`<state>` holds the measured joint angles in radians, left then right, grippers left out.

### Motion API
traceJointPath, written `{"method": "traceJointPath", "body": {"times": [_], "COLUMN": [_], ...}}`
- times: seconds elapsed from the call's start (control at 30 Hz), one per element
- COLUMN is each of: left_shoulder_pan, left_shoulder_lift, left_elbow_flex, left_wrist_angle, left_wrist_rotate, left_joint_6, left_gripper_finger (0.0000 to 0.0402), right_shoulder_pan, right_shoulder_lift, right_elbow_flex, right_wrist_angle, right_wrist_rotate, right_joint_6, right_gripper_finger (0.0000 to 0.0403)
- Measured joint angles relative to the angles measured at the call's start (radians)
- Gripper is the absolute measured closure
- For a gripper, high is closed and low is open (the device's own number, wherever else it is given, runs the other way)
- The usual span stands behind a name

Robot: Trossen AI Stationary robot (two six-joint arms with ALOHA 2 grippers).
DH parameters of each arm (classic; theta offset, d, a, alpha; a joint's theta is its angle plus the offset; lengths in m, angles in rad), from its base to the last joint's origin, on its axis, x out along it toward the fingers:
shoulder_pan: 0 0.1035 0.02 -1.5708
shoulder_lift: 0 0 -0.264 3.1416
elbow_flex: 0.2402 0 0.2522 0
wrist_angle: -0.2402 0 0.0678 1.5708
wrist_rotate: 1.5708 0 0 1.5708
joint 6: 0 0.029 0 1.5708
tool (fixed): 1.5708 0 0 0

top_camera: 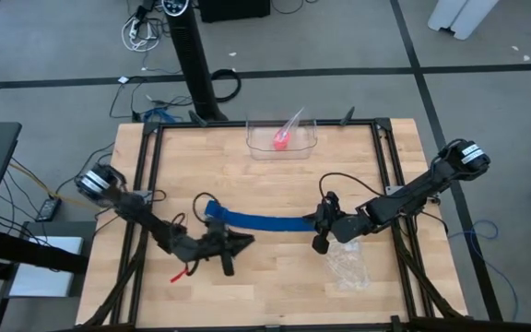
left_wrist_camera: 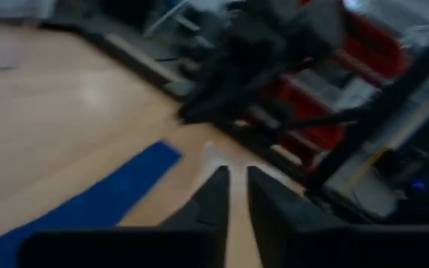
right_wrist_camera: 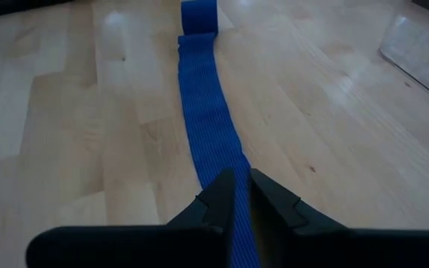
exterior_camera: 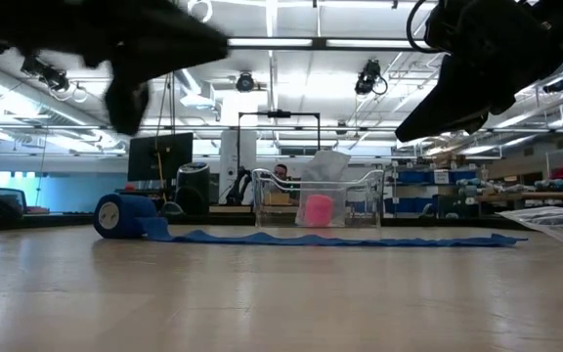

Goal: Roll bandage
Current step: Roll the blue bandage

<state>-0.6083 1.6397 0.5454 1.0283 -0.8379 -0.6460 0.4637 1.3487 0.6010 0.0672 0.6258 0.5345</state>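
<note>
Bandage (top_camera: pixel 264 222): flat on table (top_camera: pixel 275 295), rolled at left end.
Left gripper (top_camera: pixel 244 242): beside the roll, fingers nearly closed, empty.
Right gripper (top_camera: pixel 320 227): over the bandage's loose end, fingers nearly closed, empty.

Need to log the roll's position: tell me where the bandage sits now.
In the high view, the bandage lies mid-table, mostly unrolled, its rolled end near the left gripper, its flat end at the right gripper.

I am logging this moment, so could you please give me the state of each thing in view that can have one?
bandage: mostly unrolled flat on the table, small rolled part at its left end
left claw: nearly shut, empty, above the table near the roll
right claw: nearly shut, above the strip's other end
clear bin: open-topped, upright
pink roll: rolled up, inside the bin
plastic bag: lying flat, crumpled
</note>
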Motion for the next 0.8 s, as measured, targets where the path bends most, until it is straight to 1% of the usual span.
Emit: {"method": "traceJointPath", "body": {"times": [0.07, 0.17, 0.23, 0.3, 0.4, 0.5, 0.6, 0.7, 0.77, 0.8], "left_shoulder_pan": [-0.028, -0.091, -0.144, -0.193, -0.231, -0.231, -0.223, -0.219, -0.217, -0.217], "left_shoulder_lift": [-0.07, -0.168, -0.211, -0.216, -0.181, -0.126, -0.075, -0.061, -0.065, -0.073], "left_elbow_flex": [-0.06, -0.155, -0.199, -0.215, -0.196, -0.15, -0.101, -0.066, -0.032, -0.011], "left_wrist_angle": [-0.039, -0.071, -0.119, -0.233, -0.465, -0.68, -0.819, -0.984, -1.122, -1.223], "left_wrist_rotate": [-0.061, -0.148, -0.218, -0.291, -0.355, -0.366, -0.364, -0.36, -0.318, -0.297], "left_joint_6": [-0.087, -0.247, -0.394, -0.567, -0.862, -1.1, -1.261, -1.335, -1.347, -1.349], "left_gripper_finger": [0.0388, 0.0394, 0.0396, 0.0397, 0.0398, 0.0399, 0.04, 0.04, 0.04, 0.04], "right_shoulder_pan": [0.0, 0.0, 0.001, 0.001, 0.001, 0.001, 0.001, 0.001, 0.002, 0.002], "right_shoulder_lift": [0.0, 0.0, 0.0, 0.0, 0.0, 0.0, 0.0, 0.0, 0.0, 0.0], "right_elbow_flex": [0.0, 0.0, 0.0, 0.0, 0.0, 0.0, 0.0, 0.0, 0.0, 0.0], "right_wrist_angle": [0.001, 0.002, 0.002, 0.002, 0.007, 0.008, 0.01, 0.01, 0.01, 0.01], "right_wrist_rotate": [0.0, -0.003, -0.01, -0.015, -0.017, -0.017, -0.018, -0.018, -0.018, -0.018], "right_joint_6": [-0.002, -0.002, -0.002, -0.002, -0.002, -0.002, -0.003, -0.002, -0.003, -0.006], "right_gripper_finger": [0.0362, 0.0362, 0.0362, 0.0362, 0.0362, 0.0362, 0.0362, 0.0362, 0.0362, 0.0362]}}
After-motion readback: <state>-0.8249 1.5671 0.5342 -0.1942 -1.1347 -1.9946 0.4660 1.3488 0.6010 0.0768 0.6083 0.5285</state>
